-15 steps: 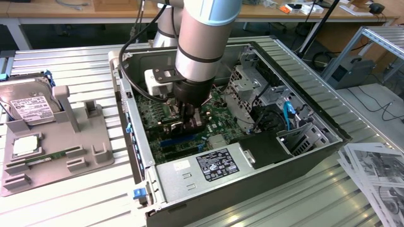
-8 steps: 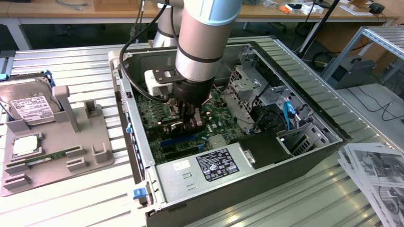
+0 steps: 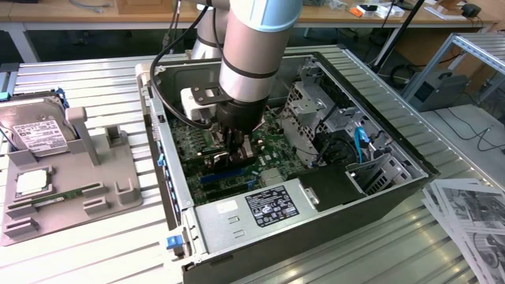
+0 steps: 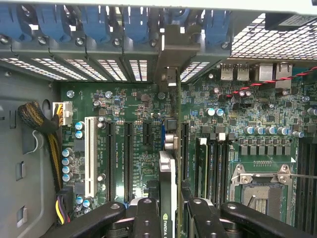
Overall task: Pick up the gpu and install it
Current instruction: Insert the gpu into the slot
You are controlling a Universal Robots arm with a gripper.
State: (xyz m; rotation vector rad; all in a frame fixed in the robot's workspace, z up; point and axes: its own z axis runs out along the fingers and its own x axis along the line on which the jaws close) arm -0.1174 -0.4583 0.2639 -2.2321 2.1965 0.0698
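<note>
Since the gpu (image 4: 167, 171) is pinched edge-on by the end effector (image 4: 171, 215), with the dark fingers (image 4: 146, 218) pressed against its two faces, the step in hand is judged to be the seating of the card, not its pickup. The card is seen standing over the motherboard (image 4: 133, 104), inside the computer case (image 3: 170, 189), among the long black expansion slots (image 4: 128, 158) and near the memory slots (image 4: 214, 163). Its metal bracket (image 4: 171, 74) is found at the rear wall of the case, in line with the row of vented slot covers (image 4: 119, 69). Whether the edge connector is home in a slot cannot be told. For a sound result it is advised that the card be held upright and square to the slot, that the bracket be guided into its opening without catching, and that pressure be applied straight down and evenly. The alignment of card, slot and bracket is given by the wrist view. The exterior view supplies what is lacking there: the arm (image 3: 252, 53) extending down into the open case, the power supply (image 3: 264, 207), and, well apart on the tabletop (image 3: 94, 74) towards the exterior view's left, a grey fixture (image 3: 118, 160) bearing a hard drive (image 3: 35, 133).
</note>
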